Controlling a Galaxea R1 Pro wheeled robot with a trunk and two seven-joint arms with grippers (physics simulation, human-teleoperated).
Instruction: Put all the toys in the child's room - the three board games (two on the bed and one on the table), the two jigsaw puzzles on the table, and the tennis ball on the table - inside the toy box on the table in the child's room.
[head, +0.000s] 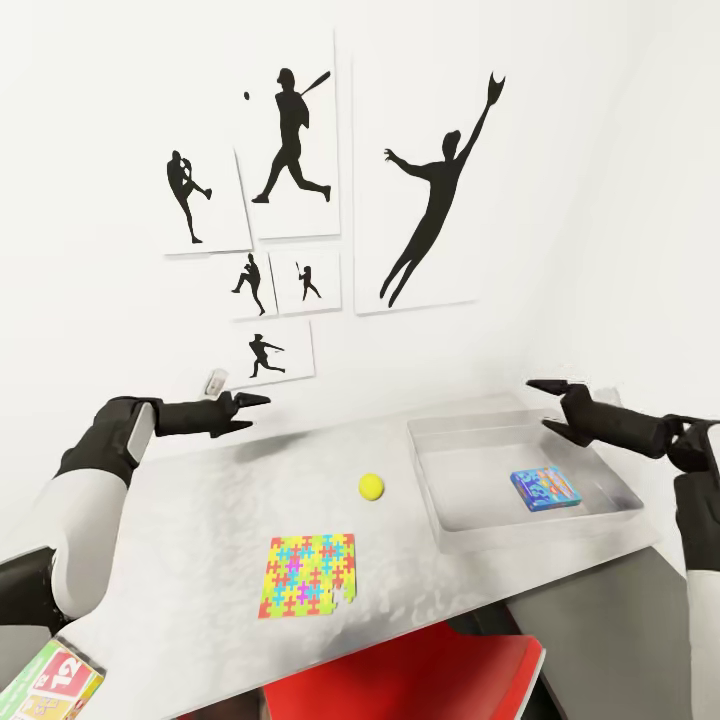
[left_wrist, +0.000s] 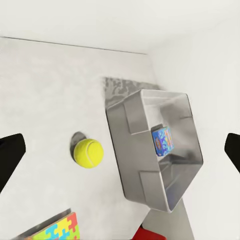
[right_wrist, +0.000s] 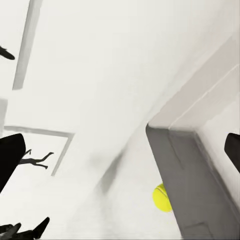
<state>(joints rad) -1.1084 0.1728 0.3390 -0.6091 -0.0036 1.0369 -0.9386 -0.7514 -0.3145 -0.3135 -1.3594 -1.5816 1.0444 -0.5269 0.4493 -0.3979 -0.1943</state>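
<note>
A multicoloured jigsaw puzzle (head: 307, 575) lies nearest on the table (head: 200, 520), the yellow-green tennis ball (head: 371, 486) beyond; the grey toy box (head: 440, 520) holds one blue box (head: 545, 489). Left gripper (head: 250, 405) and right gripper (head: 545, 405) hover spread, empty.

walls (head: 600, 150) – white | silhouette pictures (head: 415, 180) – black | red chair (head: 420, 680)
</note>
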